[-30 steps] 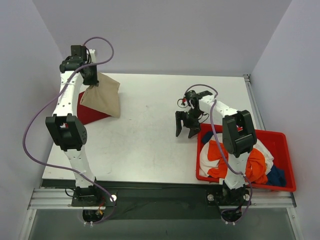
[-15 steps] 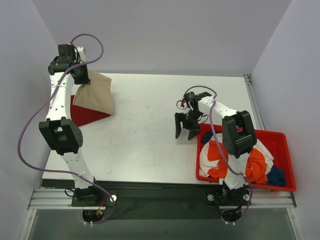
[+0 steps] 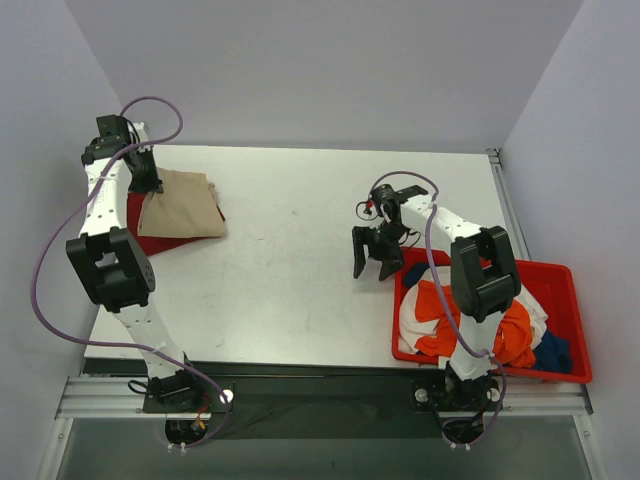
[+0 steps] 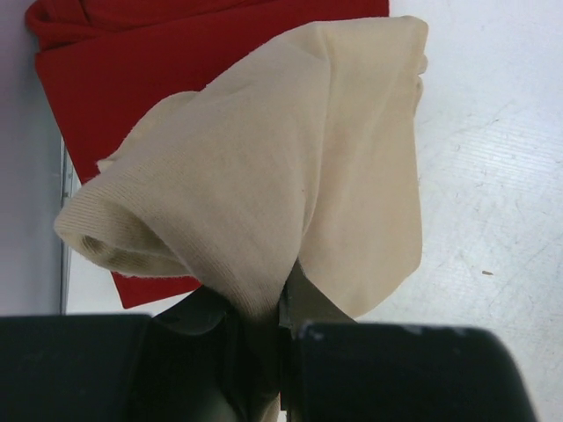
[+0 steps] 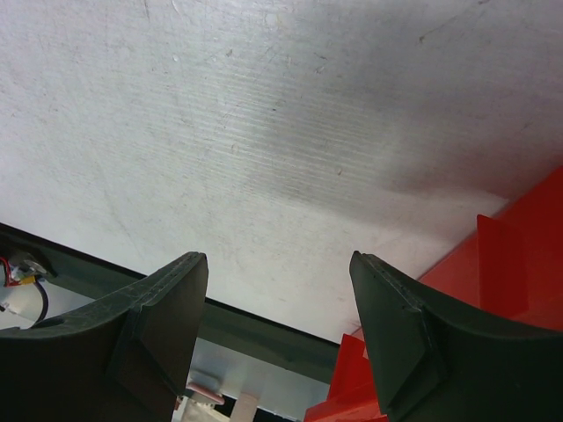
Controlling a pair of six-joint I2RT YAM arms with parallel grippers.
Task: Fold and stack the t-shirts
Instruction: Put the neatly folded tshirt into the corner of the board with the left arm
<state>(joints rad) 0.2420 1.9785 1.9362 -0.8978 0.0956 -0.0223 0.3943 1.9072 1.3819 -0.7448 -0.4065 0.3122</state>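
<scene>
Far-left of table: left gripper is pinched tight on an edge of the beige tee. The wrist view shows cloth bunched between the jaws and curling out in a loose roll. The beige tee is folded into a rough rectangle and lies draped over the dark red tee, which sits flat beneath it with red showing along its near and left sides. The beige one has not fully settled and partly hangs from the grip. Right gripper hovers over bare table just beside the red bin, fingers spread, nothing between them. The bin holds the other 3 colours in a heap: orange tee, white tee and blue tee, tangled together. Handling, as judged: light, limp knit cloth with no stiffness. It sags from any single pinch and folds slump if dragged. Not fragile or slippery, but layers cling and 1 grab in the bin may lift 2 shirts. Best hold is probably a hem or shoulder edge, pinched through all layers for a folded piece, with 2 corners taken to spread an unfolded one. To finish this placement, the beige edge likely wants laying flat and square on the red before the jaws let go.
</scene>
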